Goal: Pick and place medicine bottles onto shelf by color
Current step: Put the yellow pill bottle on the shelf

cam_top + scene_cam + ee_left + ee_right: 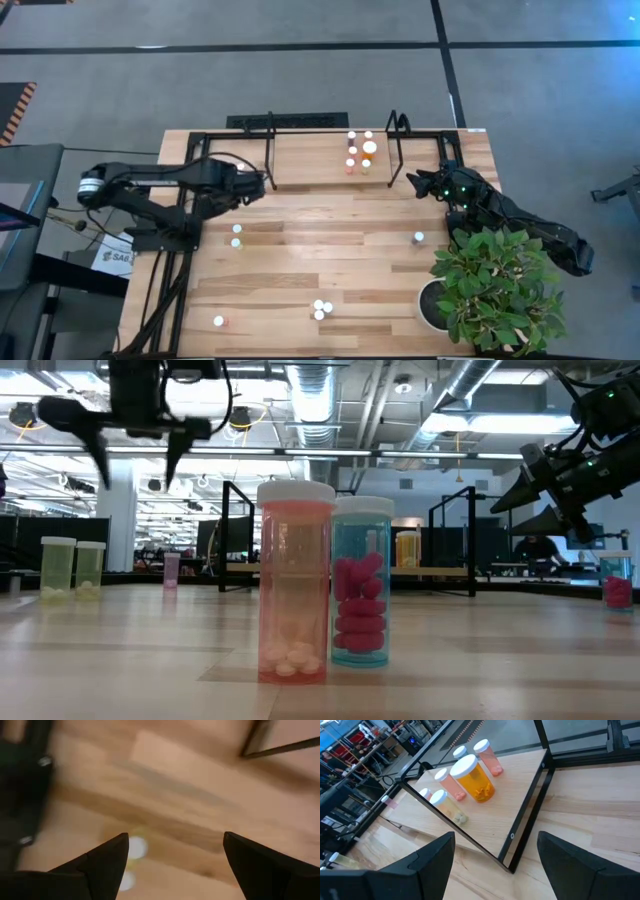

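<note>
Up front, pink bottle holding white pills

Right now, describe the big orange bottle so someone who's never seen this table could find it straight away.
Start at the shelf, the black-framed wooden board along the table's far edge. Toward its right end, a small cluster of medicine bottles stands together. The orange bottle sits in that cluster: it is plainly wider than the slim pink and pale ones around it, with the broadest white cap and a clear amber-orange body.
</note>
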Robot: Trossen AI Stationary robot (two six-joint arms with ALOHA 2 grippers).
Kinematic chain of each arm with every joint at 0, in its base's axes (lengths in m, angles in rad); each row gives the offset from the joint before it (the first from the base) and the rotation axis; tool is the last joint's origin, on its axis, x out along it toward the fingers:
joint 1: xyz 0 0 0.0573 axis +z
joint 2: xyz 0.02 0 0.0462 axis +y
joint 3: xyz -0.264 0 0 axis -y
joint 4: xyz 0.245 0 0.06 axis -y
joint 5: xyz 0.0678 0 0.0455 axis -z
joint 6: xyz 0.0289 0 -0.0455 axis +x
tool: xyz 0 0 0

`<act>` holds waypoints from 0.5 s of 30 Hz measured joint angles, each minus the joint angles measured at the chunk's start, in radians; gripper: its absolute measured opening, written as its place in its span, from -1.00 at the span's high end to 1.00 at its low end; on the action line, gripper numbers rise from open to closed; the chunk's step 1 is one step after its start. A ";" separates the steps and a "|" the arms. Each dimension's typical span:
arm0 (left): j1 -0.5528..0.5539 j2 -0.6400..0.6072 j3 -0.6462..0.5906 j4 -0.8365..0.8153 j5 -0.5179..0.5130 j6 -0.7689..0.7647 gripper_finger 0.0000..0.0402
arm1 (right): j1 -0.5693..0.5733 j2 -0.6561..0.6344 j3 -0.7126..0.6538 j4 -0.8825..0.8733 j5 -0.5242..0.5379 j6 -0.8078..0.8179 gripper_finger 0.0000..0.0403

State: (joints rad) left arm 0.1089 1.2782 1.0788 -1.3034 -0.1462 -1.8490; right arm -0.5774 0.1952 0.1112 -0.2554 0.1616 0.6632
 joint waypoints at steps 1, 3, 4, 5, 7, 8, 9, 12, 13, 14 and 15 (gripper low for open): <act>0.000 0.010 -0.005 -0.016 0.026 -0.003 -0.55 | 0.000 0.000 0.000 0.000 0.000 0.000 -0.52; 0.000 0.019 -0.022 -0.025 0.077 -0.022 -0.55 | 0.000 0.000 0.000 0.000 0.000 0.000 -0.52; 0.000 0.019 -0.036 -0.022 0.106 -0.031 -0.55 | 0.000 0.000 0.000 0.000 0.000 0.000 -0.52; 0.000 0.018 -0.055 -0.012 0.131 -0.038 -0.55 | 0.000 0.000 0.000 0.000 0.000 0.000 -0.52; 0.007 0.014 -0.091 0.029 0.179 -0.041 -0.55 | 0.000 0.000 0.000 0.000 0.000 0.000 -0.52; 0.015 0.009 -0.106 0.052 0.196 -0.038 -0.55 | 0.000 0.000 0.000 0.000 0.000 0.000 -0.52; 0.025 0.007 -0.119 0.069 0.206 -0.028 -0.55 | 0.000 0.000 0.000 -0.001 0.000 0.000 -0.52; 0.051 0.010 -0.146 0.095 0.239 -0.011 -0.55 | 0.000 0.000 0.000 -0.002 0.000 0.000 -0.52; 0.057 0.011 -0.155 0.104 0.251 -0.010 -0.55 | 0.000 0.000 0.000 -0.002 0.000 0.000 -0.52; 0.064 0.012 -0.167 0.116 0.261 -0.009 -0.55 | 0.000 0.000 0.000 -0.002 0.000 0.000 -0.52; 0.072 0.013 -0.181 0.126 0.268 -0.007 -0.55 | 0.000 0.000 0.000 -0.002 0.000 0.000 -0.52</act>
State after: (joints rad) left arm 0.1809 1.2915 0.8980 -1.1778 0.1214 -1.8555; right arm -0.5776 0.1955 0.1116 -0.2577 0.1616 0.6632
